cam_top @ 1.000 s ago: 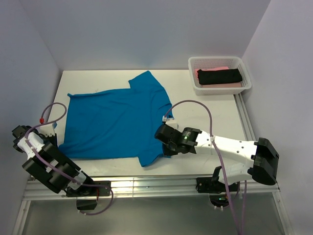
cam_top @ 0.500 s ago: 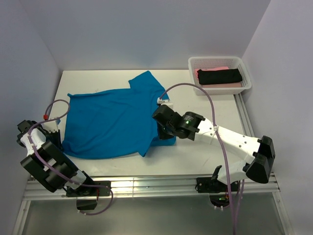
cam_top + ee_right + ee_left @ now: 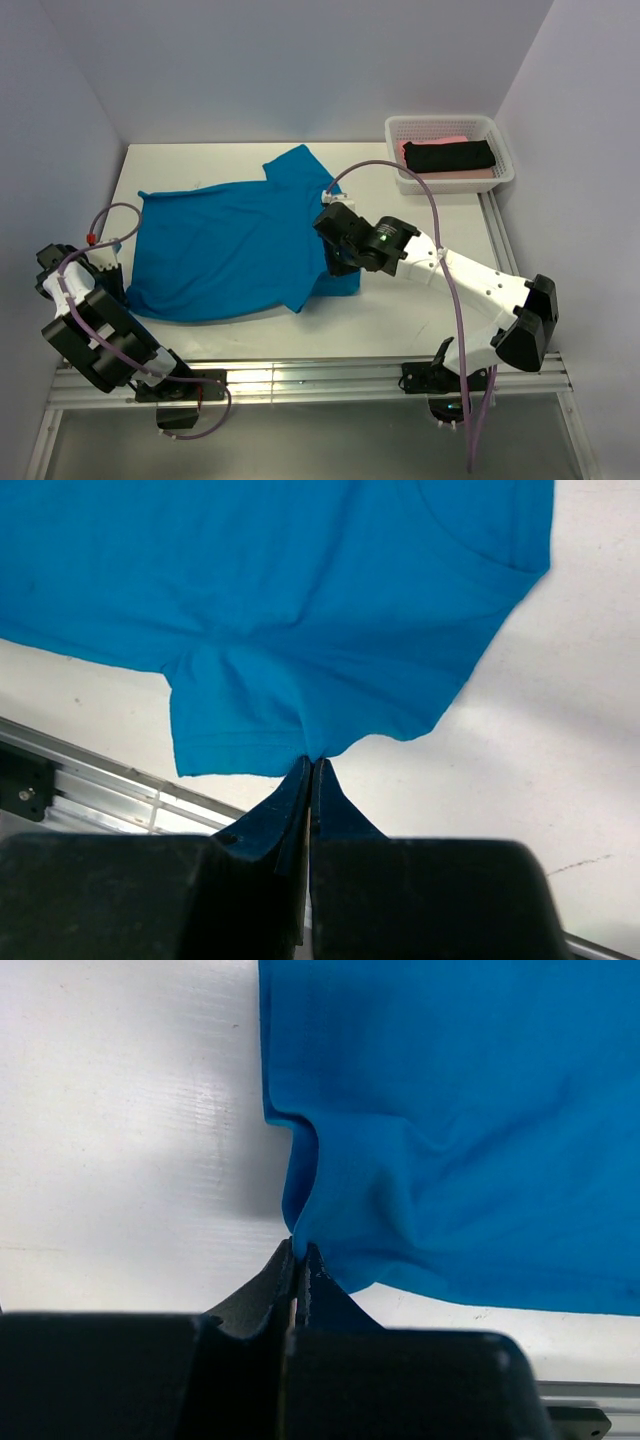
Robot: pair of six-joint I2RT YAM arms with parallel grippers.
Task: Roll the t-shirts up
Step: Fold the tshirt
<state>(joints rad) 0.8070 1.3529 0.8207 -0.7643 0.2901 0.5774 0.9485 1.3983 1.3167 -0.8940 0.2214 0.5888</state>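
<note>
Left gripper [image 3: 300,1252], near-left: jaws closed on the near hem corner of the blue t-shirt [image 3: 230,245], hardly shifted over the last second. Right gripper [image 3: 312,762]: jaws pinched on the near sleeve's edge. It has carried the sleeve away from the table's [image 3: 420,310] near edge and inward, toward the shirt's body. Judgement: fold-in under way, rolling not yet begun. Far right, the white mesh basket [image 3: 400,128] holds a black t-shirt [image 3: 450,156] on a pink one [image 3: 470,173].
</note>
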